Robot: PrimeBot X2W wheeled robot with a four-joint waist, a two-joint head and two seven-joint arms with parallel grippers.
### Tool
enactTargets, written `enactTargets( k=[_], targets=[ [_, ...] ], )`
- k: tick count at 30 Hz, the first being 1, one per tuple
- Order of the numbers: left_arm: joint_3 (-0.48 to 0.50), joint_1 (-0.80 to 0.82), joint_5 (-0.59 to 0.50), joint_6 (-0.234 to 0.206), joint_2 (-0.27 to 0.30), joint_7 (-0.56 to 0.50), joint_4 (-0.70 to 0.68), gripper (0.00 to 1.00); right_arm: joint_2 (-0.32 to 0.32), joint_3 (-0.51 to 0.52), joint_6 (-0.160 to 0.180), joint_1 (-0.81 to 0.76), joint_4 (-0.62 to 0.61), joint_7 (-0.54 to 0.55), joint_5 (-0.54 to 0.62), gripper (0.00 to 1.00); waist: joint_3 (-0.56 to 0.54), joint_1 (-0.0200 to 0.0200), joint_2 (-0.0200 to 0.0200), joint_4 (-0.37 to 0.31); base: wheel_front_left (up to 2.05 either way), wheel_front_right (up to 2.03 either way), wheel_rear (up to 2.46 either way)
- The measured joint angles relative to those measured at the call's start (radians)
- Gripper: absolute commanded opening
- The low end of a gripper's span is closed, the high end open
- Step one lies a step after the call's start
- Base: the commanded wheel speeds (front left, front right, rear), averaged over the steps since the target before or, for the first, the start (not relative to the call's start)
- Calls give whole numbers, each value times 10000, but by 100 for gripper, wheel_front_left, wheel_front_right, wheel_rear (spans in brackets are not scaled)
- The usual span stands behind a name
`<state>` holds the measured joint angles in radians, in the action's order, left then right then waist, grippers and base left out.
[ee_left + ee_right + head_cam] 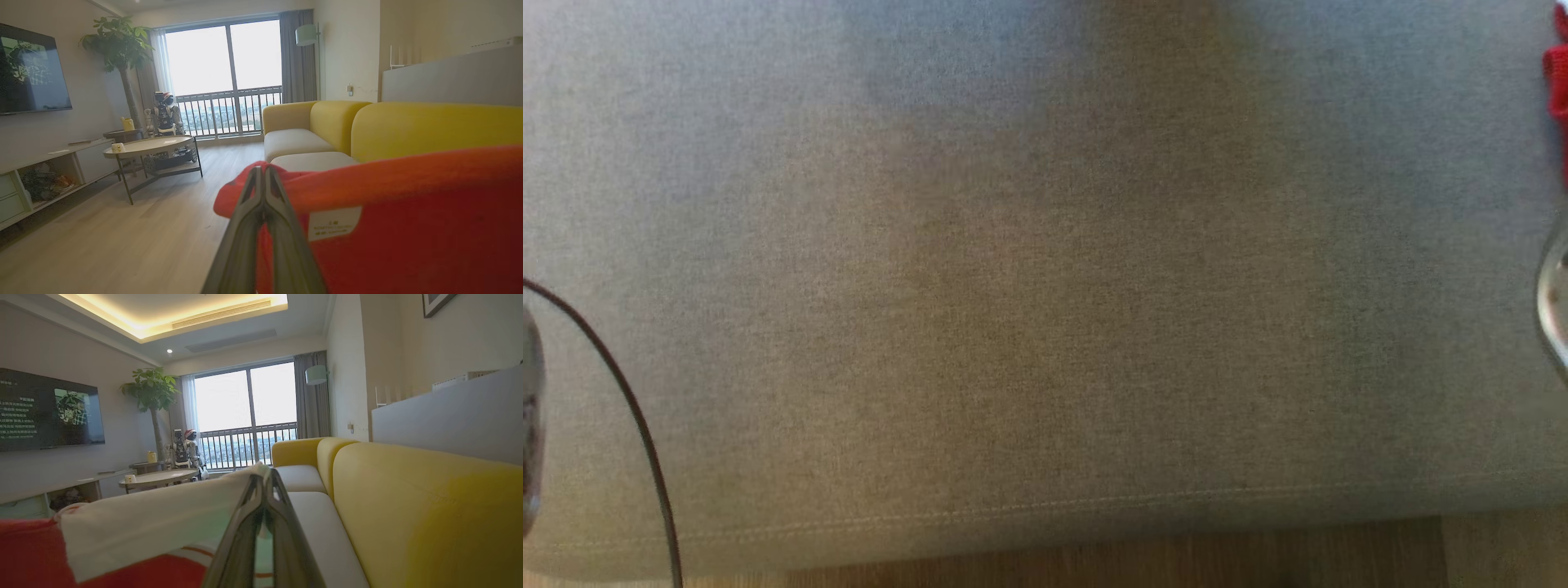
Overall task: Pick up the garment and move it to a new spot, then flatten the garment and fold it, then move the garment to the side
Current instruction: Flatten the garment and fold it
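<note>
- Left gripper (263, 173): rises from the bottom centre of the left wrist view. Its two dark fingers are pressed together to a point, with red cloth caught between and around them.
- Garment (408, 228): red, fills the lower right of the left wrist view. Its upper edge runs from the finger point off to the right edge of the frame.
- White label (334, 222): sewn on the garment just right of the fingers; the print is too small to read.
- Right gripper (264, 482): bottom centre of the right wrist view, fingers closed tip to tip, pinching the garment's white band (163, 522). The band slopes down to the lower left, with red cloth beneath it.
- Red strip of cloth (1558, 73): upper right edge of the head view, cut off by the frame.
- Grey seat cushion (1045, 286): covers most of the head view, with a stitched seam near the bottom.
- Wooden floor (1094, 555): a narrow strip along the bottom edge of the head view.
- Black cable (629, 408): curves down the lower left of the head view.
- Yellow sofa back (429, 126): right half of the left wrist view, above the garment.
- Round coffee table (151, 147): centre left of the left wrist view.
- Television (28, 73): upper left of the same view.
- Potted tree (118, 41): upper left, beside the window (224, 77).
</note>
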<state>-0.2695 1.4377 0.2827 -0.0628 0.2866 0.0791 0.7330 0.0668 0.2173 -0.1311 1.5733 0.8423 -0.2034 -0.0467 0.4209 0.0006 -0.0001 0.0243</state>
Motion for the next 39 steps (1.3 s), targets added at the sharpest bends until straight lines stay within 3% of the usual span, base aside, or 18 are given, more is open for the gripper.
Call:
enactTargets(
  k=[8,20,31,39],
  targets=[
    [-568,-782,-374,472,-27,1363,1703,0,10,-1210,0,-1070,1450,-476,-734,0,32,-6,0,119,0,0,0],
    [-2061,-4456,-1053,991,-15,1616,2742,0,12,-3185,0,-5068,2010,-487,-2451,0,-1206,-7,1,354,0,0,0],
    [-2251,-7357,-510,1060,-336,1599,3106,0,408,-3894,0,-7709,2441,842,-3340,0,-2849,-8,1,374,0,0,0],
    [-2286,-8693,-226,794,-560,1603,2696,0,662,-3908,0,-9215,2393,1979,-3701,0,-3699,-8,1,376,0,0,0]
  ],
)
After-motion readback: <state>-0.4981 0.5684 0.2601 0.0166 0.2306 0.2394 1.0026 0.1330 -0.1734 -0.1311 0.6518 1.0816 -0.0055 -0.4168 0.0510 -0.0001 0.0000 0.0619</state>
